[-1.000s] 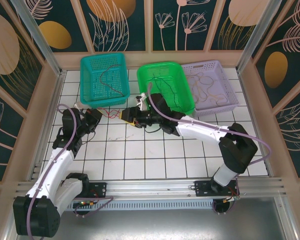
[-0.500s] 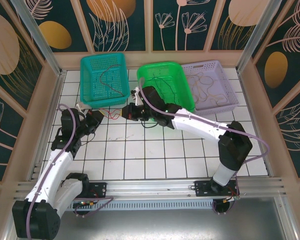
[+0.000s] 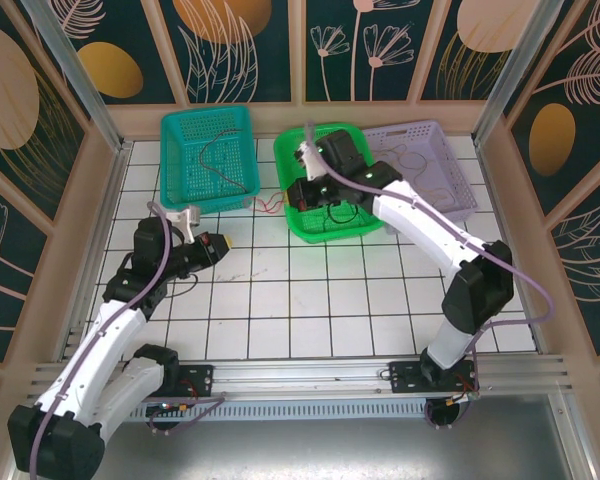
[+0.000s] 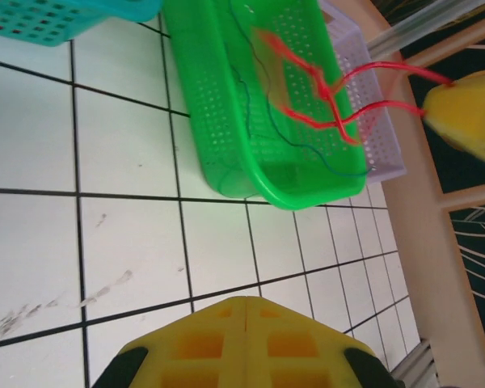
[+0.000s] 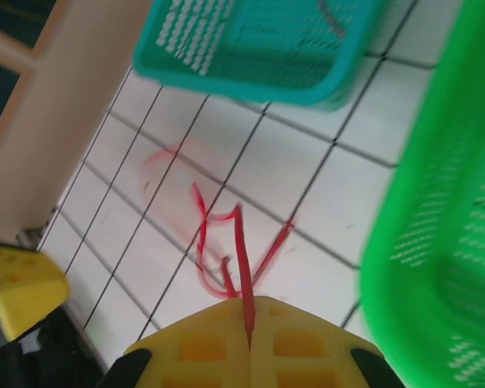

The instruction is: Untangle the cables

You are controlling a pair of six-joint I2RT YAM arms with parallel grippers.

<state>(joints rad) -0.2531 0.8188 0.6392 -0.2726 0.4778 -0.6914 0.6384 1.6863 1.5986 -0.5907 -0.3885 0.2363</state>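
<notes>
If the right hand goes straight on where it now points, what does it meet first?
Probably the white table, in front of the teal basket, past the red cable it grips. Depth is unclear.

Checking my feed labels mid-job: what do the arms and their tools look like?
The left arm and right arm have white links, black joints and a purple-grey cord alongside. The left tool and right tool have yellow fingers with square recesses.
</notes>
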